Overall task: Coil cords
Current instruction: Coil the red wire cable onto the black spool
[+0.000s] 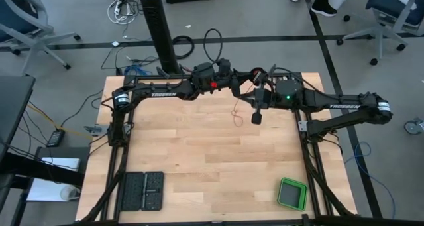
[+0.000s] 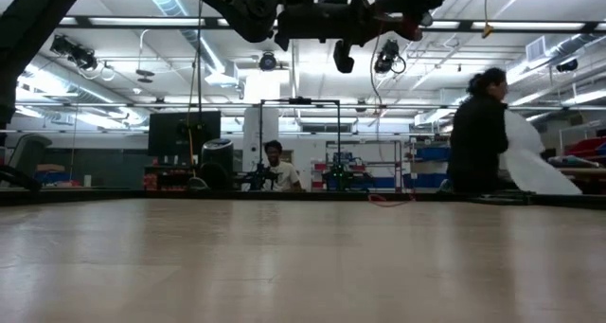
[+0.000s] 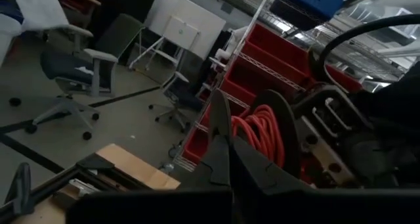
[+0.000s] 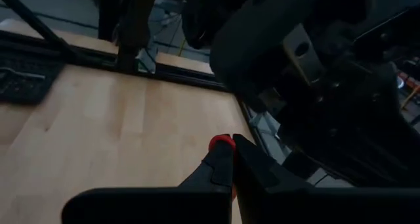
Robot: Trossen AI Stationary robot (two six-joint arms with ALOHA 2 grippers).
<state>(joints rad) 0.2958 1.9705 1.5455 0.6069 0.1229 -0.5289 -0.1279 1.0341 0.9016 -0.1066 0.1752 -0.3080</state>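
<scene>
- My left gripper (image 3: 223, 152) is clenched, high over the table (image 1: 199, 160); red cord (image 3: 259, 132) loops bunch just beyond its jaws.
- My right gripper (image 4: 231, 159) is clenched, a red bit at its tips.

1 cord (image 1: 236, 113), 2 black trays (image 1: 144, 191), 1 green box (image 1: 291, 194).
</scene>
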